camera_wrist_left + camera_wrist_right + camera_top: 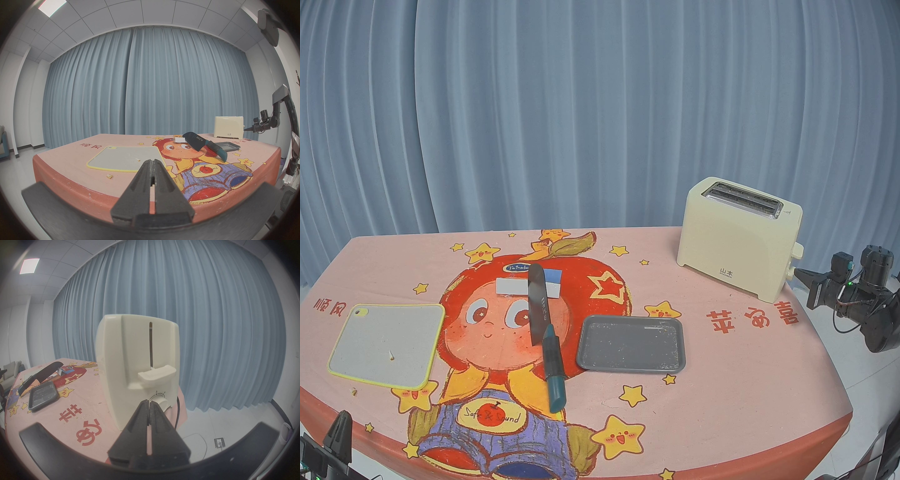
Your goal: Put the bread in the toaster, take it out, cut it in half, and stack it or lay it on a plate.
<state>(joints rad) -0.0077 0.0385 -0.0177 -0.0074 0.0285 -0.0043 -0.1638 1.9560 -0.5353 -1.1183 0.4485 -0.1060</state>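
Right wrist view: the right gripper (149, 402) is pinched together on nothing, its tips close before the toaster (125, 365), under the lever (155, 375). The left gripper (152, 162) is likewise clenched and empty, with the cutting board (125, 157) just beyond. Bread may sit inside the slots; I cannot tell.

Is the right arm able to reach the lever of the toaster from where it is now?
Probably yes: the right gripper faces the lever of the toaster, with nothing between them.

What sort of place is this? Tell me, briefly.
Probably a lab or demo room staged as a kitchen: toaster, knife and board on one table, a curtain behind, office ceiling tiles.
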